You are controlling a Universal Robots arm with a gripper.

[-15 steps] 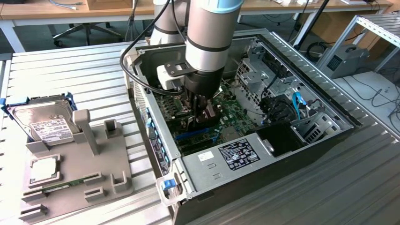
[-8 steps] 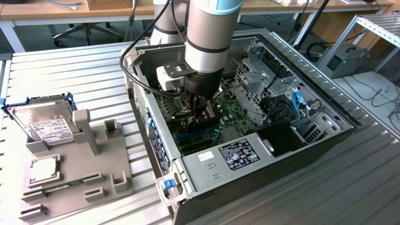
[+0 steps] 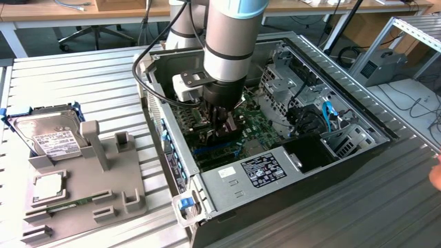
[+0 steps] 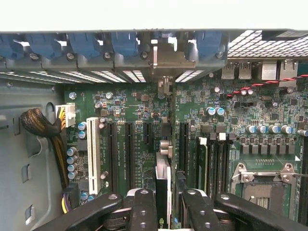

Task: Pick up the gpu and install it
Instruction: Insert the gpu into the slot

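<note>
My gripper (image 3: 225, 129) is down inside the open computer case (image 3: 227, 194), just above the green motherboard (image 3: 258, 129). It is shut on the gpu (image 4: 163, 185), which I see edge-on in the wrist view as a thin silver and dark strip between the two black fingers (image 4: 142, 211). The card hangs over the row of long black expansion slots (image 4: 130, 149), near the middle ones. I cannot tell whether its edge touches a slot. In the exterior view the arm hides most of the card.
A grey fixture (image 3: 90, 201) at the exterior view's left holds a silver hard drive (image 3: 45, 135) and a chip (image 3: 48, 186). A cable bundle (image 4: 41, 127), white slot (image 4: 93, 149) and processor socket (image 4: 262, 185) surround the slots. A hand (image 3: 435, 178) is at the exterior view's right edge.
</note>
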